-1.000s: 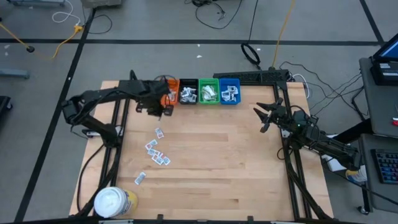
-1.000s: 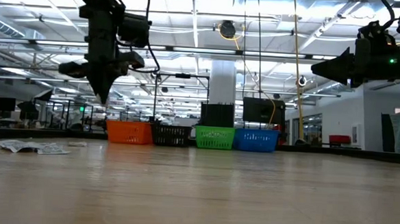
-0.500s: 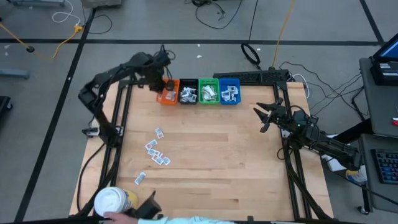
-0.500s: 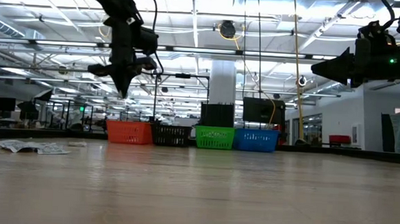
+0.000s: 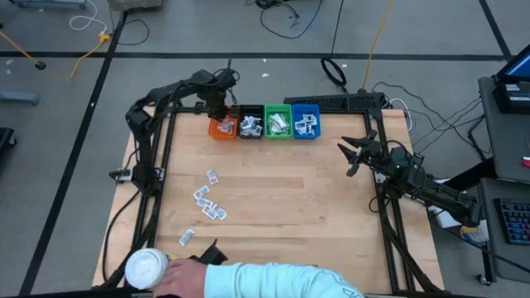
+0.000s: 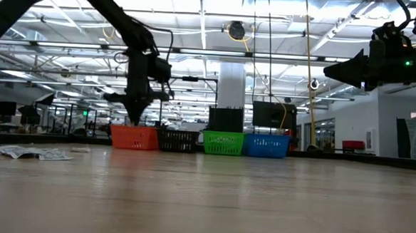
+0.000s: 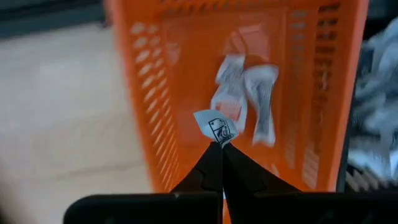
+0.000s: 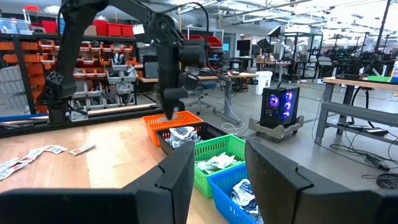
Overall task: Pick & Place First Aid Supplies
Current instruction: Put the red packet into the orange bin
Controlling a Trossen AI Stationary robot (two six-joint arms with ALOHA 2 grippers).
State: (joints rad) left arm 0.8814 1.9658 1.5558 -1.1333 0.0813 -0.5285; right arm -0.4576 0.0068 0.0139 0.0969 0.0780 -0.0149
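The left gripper (image 7: 217,148) hangs over the orange bin (image 5: 222,127) at the table's 11 o'clock, its fingers pressed together on the lower corner of a small white sachet (image 7: 214,127) with dark print, which stands up just past the fingertips, above the bin's inside. In the low view the same gripper (image 6: 133,120) points down just above the orange bin's (image 6: 133,137) rim. Inside that bin lie a few more wrappers (image 7: 245,99), white with orange tinting, bunched toward the middle of the floor. To its 3 o'clock, in one touching row along the table's far edge, stand the black bin (image 5: 250,124), the green bin (image 5: 278,122) and the blue bin (image 5: 305,122), each holding a small heap of white packets. The rest of the loose packets (image 5: 209,200) lie scattered on the wooden table (image 5: 315,215) at about 8 o'clock from its centre, well apart from the bins, with one strip wrapper (image 5: 186,237) lying nearer the front edge. The right gripper (image 5: 351,155) waits at the table's 3 o'clock side, raised, its fingers standing well apart and holding nothing. At the 7 o'clock corner a person's hand (image 5: 178,277) in a pale sleeve (image 5: 273,283) rests beside the white-lidded tub (image 5: 146,269).
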